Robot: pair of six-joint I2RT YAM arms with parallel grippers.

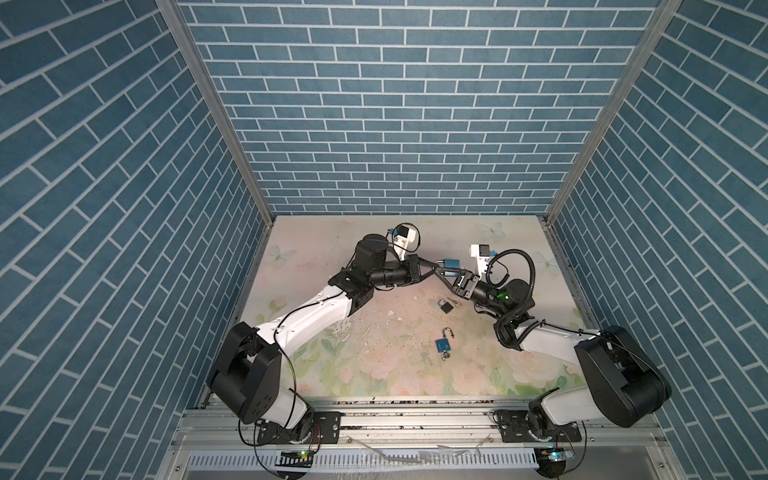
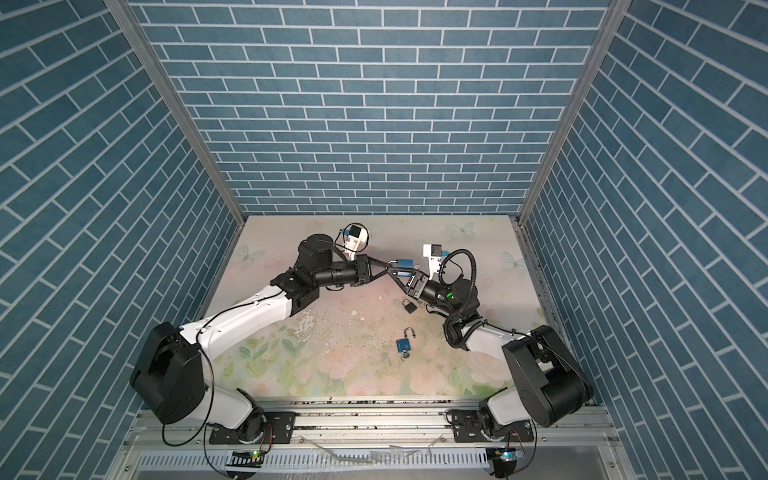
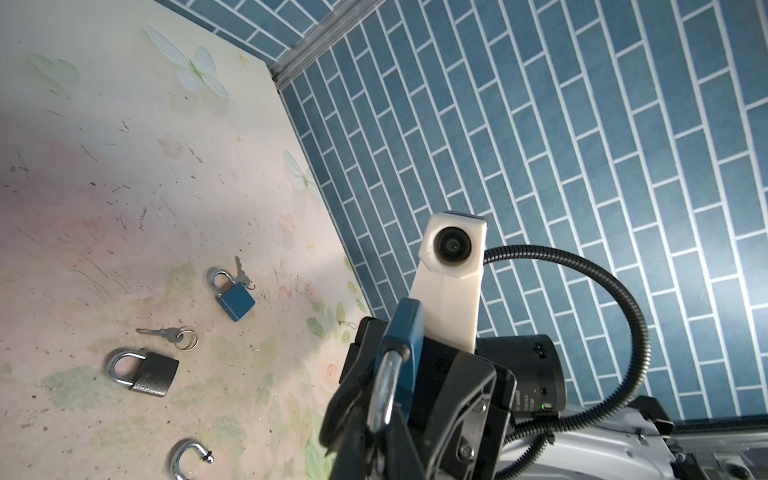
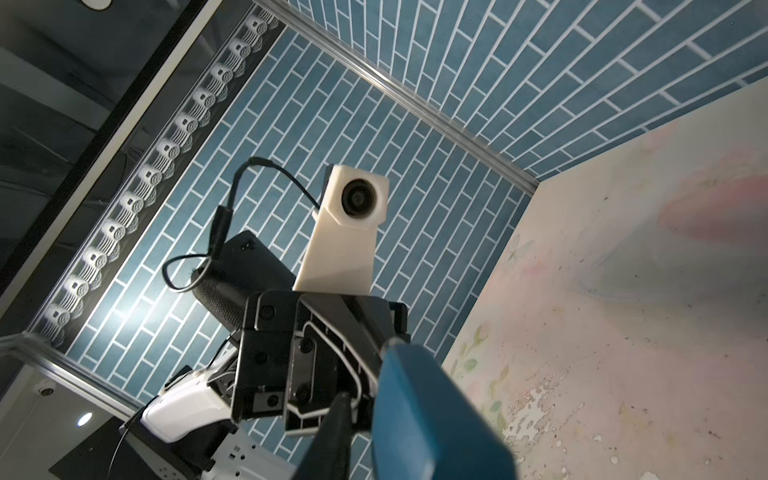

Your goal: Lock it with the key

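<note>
— What do we see in both top views?
— The left hand and right hand meet above the far worktop, the blue padlock between them
— And the left wrist?
— We see the left hand clamped on its shackle; a black padlock and key lie on the worktop
— The right wrist?
— The padlock looms close; we cannot tell whether the right hand grips it

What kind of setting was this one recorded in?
Probably a lab test booth, not a real room: brick-print panels box in a floral tabletop, and an aluminium rail along its front carries the arm bases.
</note>
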